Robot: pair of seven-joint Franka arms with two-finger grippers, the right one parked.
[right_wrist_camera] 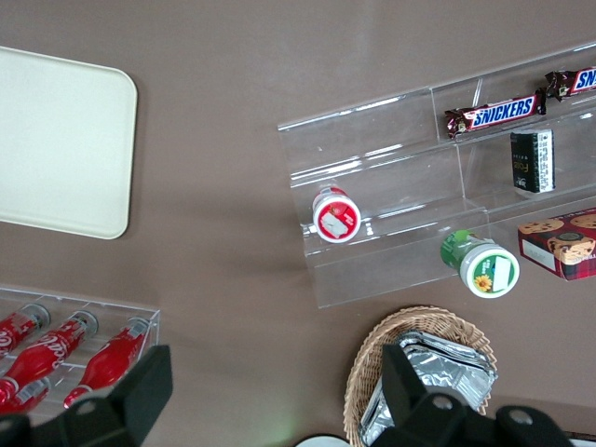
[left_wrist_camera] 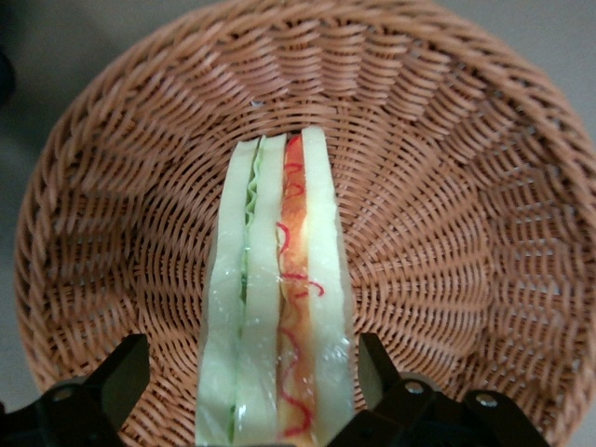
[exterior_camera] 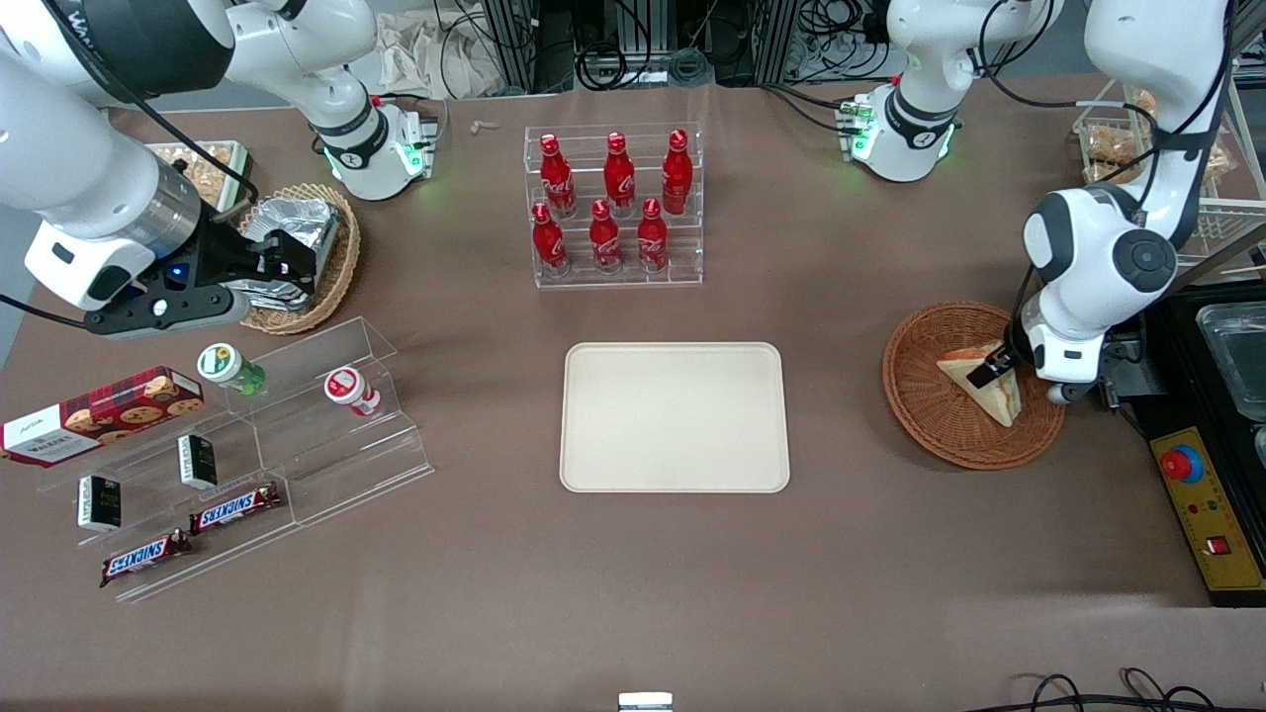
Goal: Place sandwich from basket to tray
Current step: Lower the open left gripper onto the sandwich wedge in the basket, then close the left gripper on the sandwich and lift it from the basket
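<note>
- Table (exterior_camera: 692, 574): brown surface under everything you see, with the tray (exterior_camera: 676, 416) lying flat near its middle, nothing on it.
- Rack of red bottles (exterior_camera: 613, 203): it stands farther from the front camera than your tray.
- Basket (exterior_camera: 930, 415): the reddish-brown woven one sits toward the working arm's end of the table, well apart from the tray.
- Sandwich (left_wrist_camera: 277, 307): it stands on edge inside the basket, layers of bread and red, orange and green filling facing your wrist camera.
- Gripper (left_wrist_camera: 251, 382): over the basket, fingers (left_wrist_camera: 121, 377) spread wide, one on each side of the sandwich; you cannot tell whether either pad touches the bread.
</note>
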